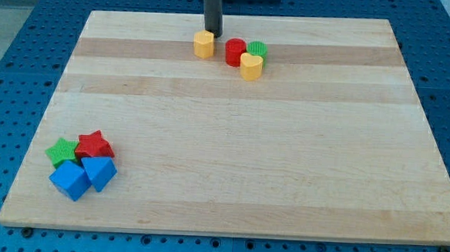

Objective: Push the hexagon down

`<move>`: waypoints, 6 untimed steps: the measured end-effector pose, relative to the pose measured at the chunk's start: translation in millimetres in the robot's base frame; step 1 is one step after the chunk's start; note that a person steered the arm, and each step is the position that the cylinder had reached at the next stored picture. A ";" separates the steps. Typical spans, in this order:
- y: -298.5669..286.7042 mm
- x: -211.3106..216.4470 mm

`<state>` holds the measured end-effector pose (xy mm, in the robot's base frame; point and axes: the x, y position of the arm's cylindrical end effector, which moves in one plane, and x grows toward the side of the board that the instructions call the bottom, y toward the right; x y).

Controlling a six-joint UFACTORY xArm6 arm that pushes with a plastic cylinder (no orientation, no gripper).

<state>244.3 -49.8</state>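
A yellow hexagon block (204, 45) sits near the top edge of the wooden board (285, 160), a little left of centre. My tip (213, 33) stands just above the hexagon, at its upper right side, very close to it or touching. To the hexagon's right lie a red cylinder (235, 52), a green round block (257, 50) and a yellow heart-shaped block (250, 66), packed together.
At the board's lower left a cluster lies: a green star (61, 151), a red star (93, 145), a blue cube-like block (69, 179) and a blue block (99, 171). A blue perforated table (13, 53) surrounds the board.
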 end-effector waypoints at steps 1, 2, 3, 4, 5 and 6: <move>-13.0 -0.4; -24.5 5.2; -24.5 5.2; -24.5 24.3; -24.5 38.8; -24.5 39.3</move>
